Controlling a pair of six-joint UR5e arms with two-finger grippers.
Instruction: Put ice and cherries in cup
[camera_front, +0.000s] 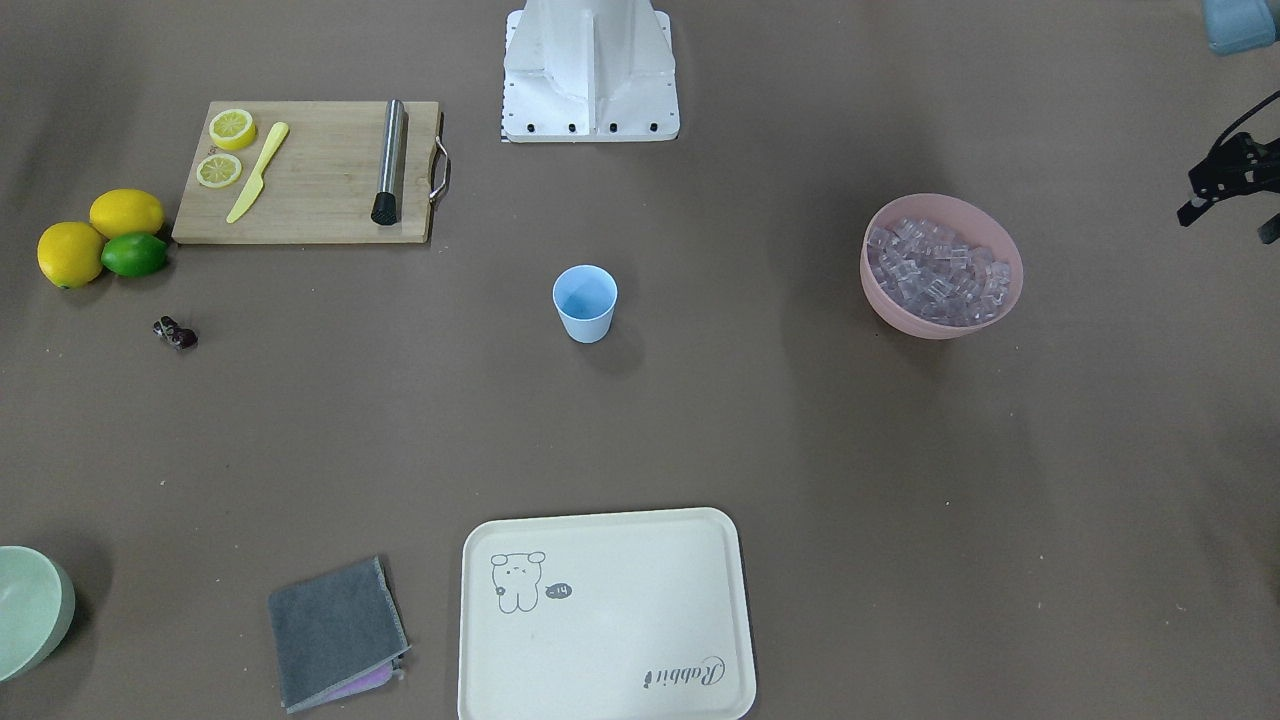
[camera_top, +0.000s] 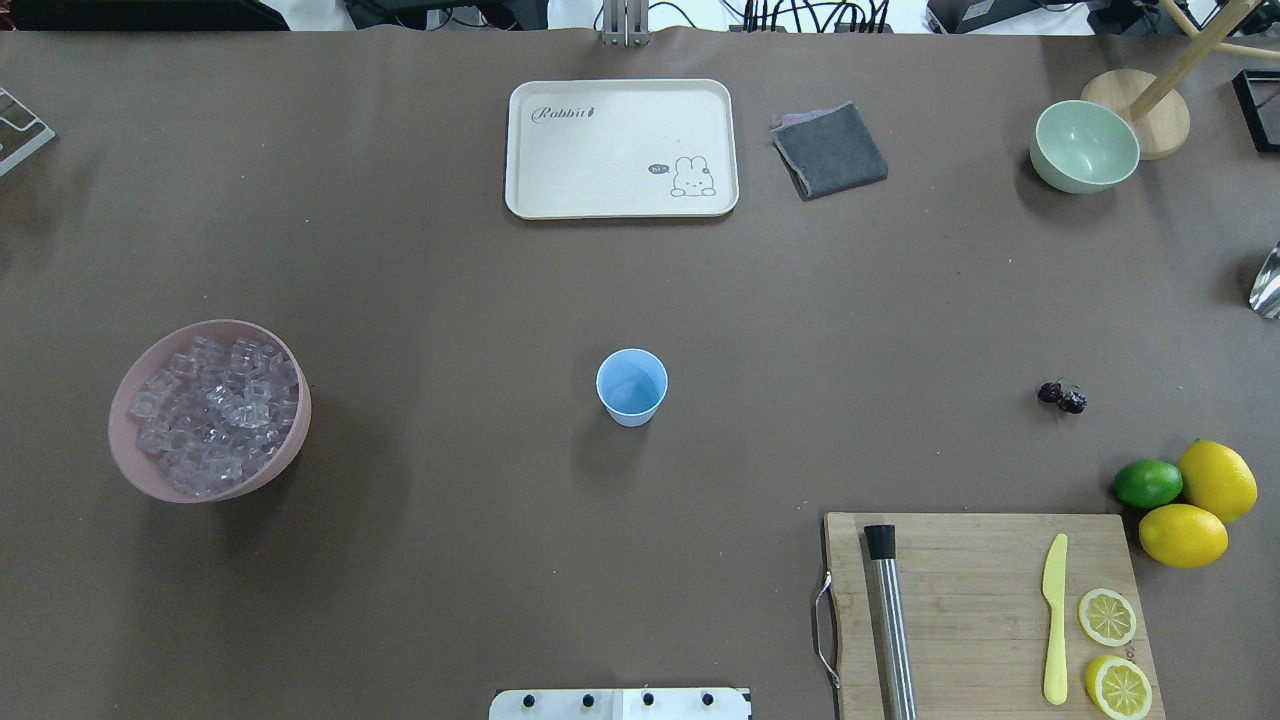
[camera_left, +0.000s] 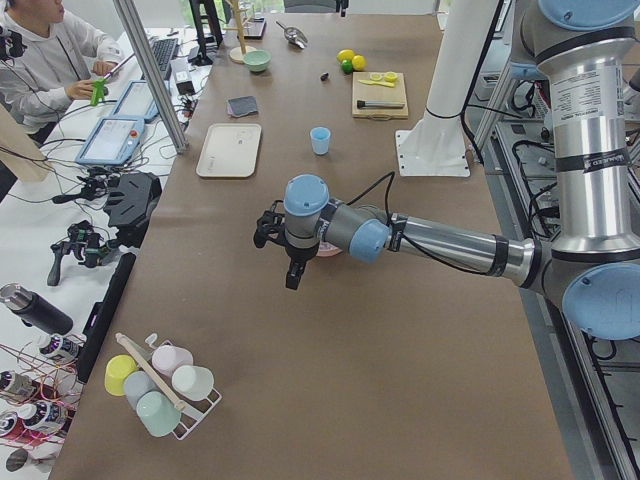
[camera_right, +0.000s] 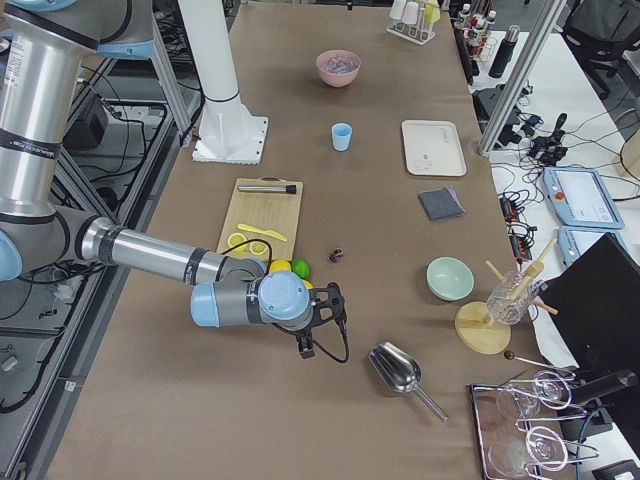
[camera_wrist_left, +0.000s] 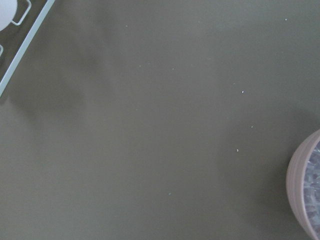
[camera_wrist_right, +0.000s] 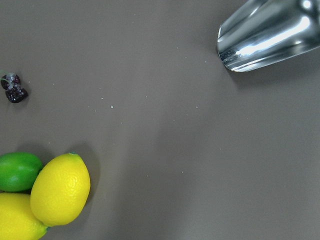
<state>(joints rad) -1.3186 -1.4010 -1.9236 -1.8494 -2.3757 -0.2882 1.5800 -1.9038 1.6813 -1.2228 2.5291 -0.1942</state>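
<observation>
Cup (camera_top: 631, 386) sits empty mid-table; ice (camera_top: 215, 415) fills pink bowl (camera_top: 290, 450) leftward, cherries (camera_top: 1061, 397) lie rightward. Left end effector (camera_left: 283, 248) and right end effector (camera_right: 318, 318) hover; both wide open, empty. Likely best: descend vertically, pinch cherries' stems.

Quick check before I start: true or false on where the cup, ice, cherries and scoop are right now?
The cup is empty. True.
The ice lies loose on the table. False: it fills the pink bowl.
The cherries are in the cup. False: they lie on the table near the lime.
A metal scoop lies on the table. True.
</observation>
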